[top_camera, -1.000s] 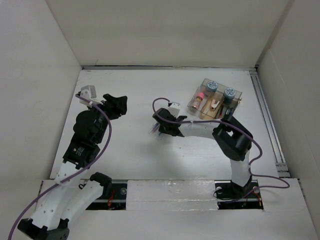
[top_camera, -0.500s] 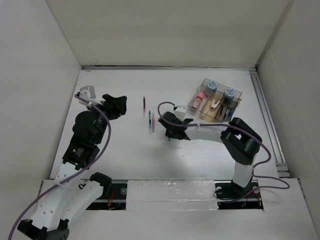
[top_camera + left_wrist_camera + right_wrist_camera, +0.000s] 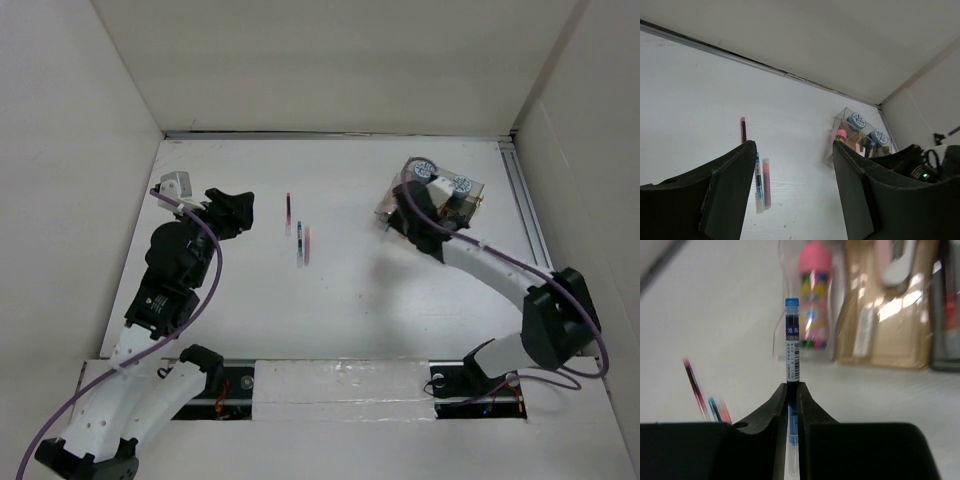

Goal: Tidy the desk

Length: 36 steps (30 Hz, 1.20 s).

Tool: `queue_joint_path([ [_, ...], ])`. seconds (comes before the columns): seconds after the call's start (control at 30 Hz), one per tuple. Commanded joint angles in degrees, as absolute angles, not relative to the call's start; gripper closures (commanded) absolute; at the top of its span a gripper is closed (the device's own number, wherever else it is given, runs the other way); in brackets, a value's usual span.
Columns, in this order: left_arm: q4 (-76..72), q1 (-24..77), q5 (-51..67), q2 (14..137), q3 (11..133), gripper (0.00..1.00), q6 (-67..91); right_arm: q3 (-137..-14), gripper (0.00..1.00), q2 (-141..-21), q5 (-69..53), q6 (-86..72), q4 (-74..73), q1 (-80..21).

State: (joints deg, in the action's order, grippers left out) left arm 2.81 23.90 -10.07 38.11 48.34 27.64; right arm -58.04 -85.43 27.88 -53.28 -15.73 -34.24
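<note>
Right wrist view: my right hand is clenched on a blue-capped pen. The pen sticks straight out past my fingertips, cap end farthest from me.
Ahead of my right hand: a clear box sits just beyond the pen's cap. A pink-capped tube lies in the compartment toward my left. A brownish compartment beside it holds a white item too blurred to name.
Left of my right hand: 3 loose pens lie low on that side, blurred in this view.
Left hand: my left hand is released, jaws standing wide with nothing between them, held above the counter.
Ahead of my left hand: a dark red pen lies farthest out, on its own. Nearer to me, a blue pen and a pink pen lie side by side, just beside each other and roughly parallel.
Right of my left hand: the clear box is well apart from it, with my right arm dark at that edge of the view.
Counter: white and matte, it spreads under both my hands and is closed in by white walls. A metal rail runs along the edge beyond my right hand, past the clear box.
Top external view: my 2 hands are well apart, and the 3 loose pens lie between them, nearer my left hand.
</note>
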Motion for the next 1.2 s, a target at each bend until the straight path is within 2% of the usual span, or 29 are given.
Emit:
queue_joint_path([
  [0.0,0.5,23.6,-9.2,37.5,48.3,0.41,27.0,-54.6,0.99,-79.9,28.6,-52.5,-10.0,-26.3],
  [0.13,1.1,23.6,-9.0,38.3,48.5,0.42,27.1,-52.0,0.99,-79.5,26.6,-54.4,-7.7,-14.0],
  [0.27,0.4,23.6,-9.6,37.4,48.2,0.41,27.1,-50.2,0.98,-80.1,21.6,-55.0,-5.2,-6.1],
  [0.43,0.5,23.6,-9.8,37.4,48.2,0.41,27.0,-51.7,0.97,-81.8,17.7,-52.5,-5.4,-0.3],
  [0.6,1.1,23.6,-9.1,38.9,48.8,0.42,26.9,-51.2,0.95,-83.3,13.8,-51.9,-4.9,1.4],
  [0.67,0.6,23.6,-9.5,38.5,48.3,0.41,27.0,-51.8,0.9,-84.5,12.3,-51.2,-5.8,2.0],
  [0.83,1.1,23.6,-9.5,38.9,48.6,0.42,26.9,-51.9,0.64,-84.3,9.8,-50.8,-5.3,2.0],
  [0.97,1.0,23.6,-9.9,38.8,48.7,0.41,26.9,-51.6,0.61,-79.7,10.3,-50.5,-5.5,0.1],
  [1.0,1.3,23.6,-9.8,39.1,48.7,0.42,26.8,-51.2,0.63,-78.5,9.8,-50.8,-4.2,-1.0],
  [1.07,1.1,23.6,-9.8,38.4,48.6,0.42,26.8,-50.9,0.73,-76.8,9.1,-50.8,-2.8,-6.6],
  [1.1,0.7,23.6,-10.0,38.2,48.4,0.42,26.9,-50.9,0.8,-76.2,8.1,-50.5,-1.1,-9.3],
  [1.13,0.5,23.6,-10.2,38.2,48.3,0.42,27.0,-51.1,0.96,-76.5,7.9,-50.2,-0.7,-12.3],
  [1.17,0.5,23.6,-9.9,38.8,48.6,0.42,27.0,-52.7,1.0,-77.3,7.7,-50.2,-0.7,-15.3],
])
